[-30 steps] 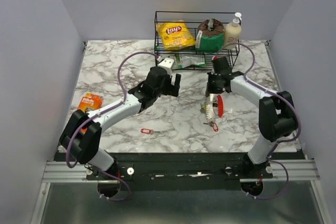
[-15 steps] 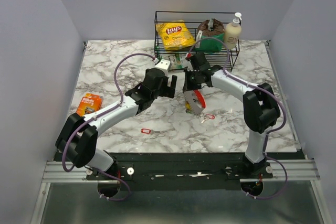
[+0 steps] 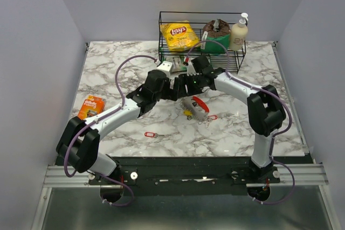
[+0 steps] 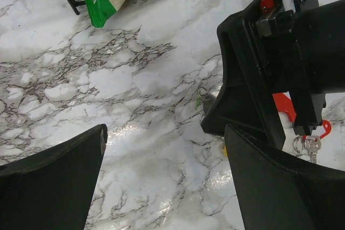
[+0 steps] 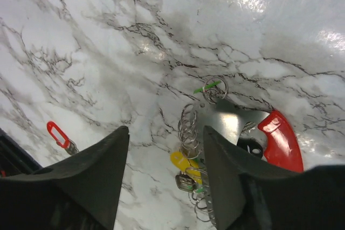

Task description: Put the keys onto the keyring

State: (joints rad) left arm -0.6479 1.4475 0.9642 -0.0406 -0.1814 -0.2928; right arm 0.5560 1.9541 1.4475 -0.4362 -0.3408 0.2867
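A: Where did the keyring (image 5: 215, 90) lie?
B: On the marble (image 5: 81, 36) beneath the right gripper (image 5: 166, 152), between its spread fingers; the left gripper (image 4: 164, 154) gaped empty too.
A: Step?
B: Seemingly having just let go of the ring; next, a fine pinch; a red-tagged key (image 5: 58, 134) lay outside one finger.

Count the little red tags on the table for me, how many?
2. A lone red tag lies toward the front edge of the table; a second red tag lies just right of the key bunch. Others may be hidden.
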